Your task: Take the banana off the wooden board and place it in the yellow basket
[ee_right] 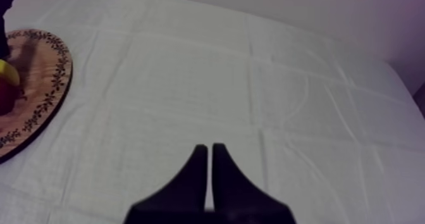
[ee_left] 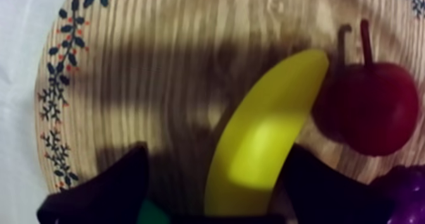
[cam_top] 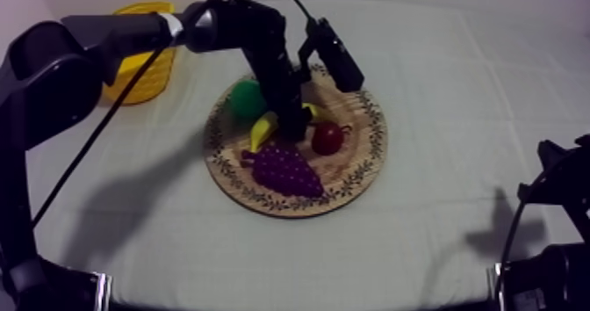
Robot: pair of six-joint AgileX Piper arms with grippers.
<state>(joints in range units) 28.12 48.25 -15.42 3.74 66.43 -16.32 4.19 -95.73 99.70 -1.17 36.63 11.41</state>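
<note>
Banana (ee_left: 265, 144) lies flat on the board (cam_top: 360, 169), near its middle, between the pear (cam_top: 246, 99) and the small red fruit (ee_left: 373, 109), with the grapes (cam_top: 285, 169) just beside one end. We find the left gripper (ee_left: 215, 157) lowered over it with fingers apart, one on each side of the banana's thick part. The finger on the red-fruit side looks to touch the peel. The other stands off, with bare wood between. We judge the step in hand to be the grasp, not yet made. To do it well, we advise closing squarely across the banana's width, so the curved body does not roll out, then lifting straight up before any sideways travel. The banana's tip touches or nearly touches the small red fruit, we cannot tell which, and a dragged lift could knock it. Room is tight on the board and open off it. The basket (cam_top: 145, 73) stands beyond the board's rim at our left, apart from it, with cloth (cam_top: 456, 86) between. The right gripper (ee_right: 210, 154) rests with fingers together over bare cloth, well apart from the work.
</note>
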